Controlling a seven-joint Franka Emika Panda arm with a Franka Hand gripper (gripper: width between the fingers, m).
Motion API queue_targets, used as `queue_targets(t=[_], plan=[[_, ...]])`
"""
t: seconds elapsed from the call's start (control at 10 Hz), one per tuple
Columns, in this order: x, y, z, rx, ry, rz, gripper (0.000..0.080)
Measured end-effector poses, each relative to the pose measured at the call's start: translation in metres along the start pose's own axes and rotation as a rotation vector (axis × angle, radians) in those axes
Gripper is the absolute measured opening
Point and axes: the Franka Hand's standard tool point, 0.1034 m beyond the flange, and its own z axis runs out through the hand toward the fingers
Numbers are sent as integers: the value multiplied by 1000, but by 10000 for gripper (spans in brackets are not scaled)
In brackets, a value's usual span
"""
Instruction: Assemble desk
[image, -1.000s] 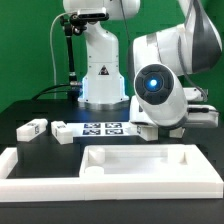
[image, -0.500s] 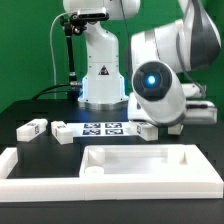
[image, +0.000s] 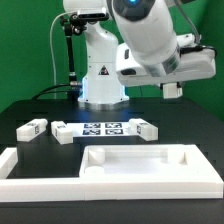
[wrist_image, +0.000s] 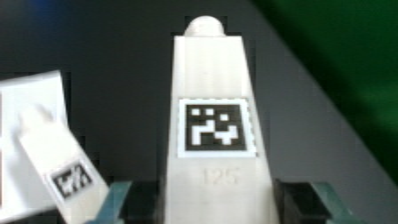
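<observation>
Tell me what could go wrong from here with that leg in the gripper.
1. The gripper holds the leg near one end, with most of it sticking out, so it may tilt or slip in transit.
2. Coming down toward the desk top, it might knock the loose leg lying beside the marker board.

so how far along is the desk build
Nothing looks joined yet: the top panel lies bare. In hand: the gripper holds one leg, raised. Left: fitting it, plus three loose legs.
</observation>
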Motion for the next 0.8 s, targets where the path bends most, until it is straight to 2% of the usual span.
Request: queue_targets(t=[0.2,0.3,0.5,0.6,0.8], plan=[[1,-1,-5,6,135,-16,290],[1,1,-22,3,183,-49,290],[-2,-3,-76,-66,339,-129,290],[-4,-13,-89,-77,427,-156,290],[-1,-11,-85,-67,542,-163,290]])
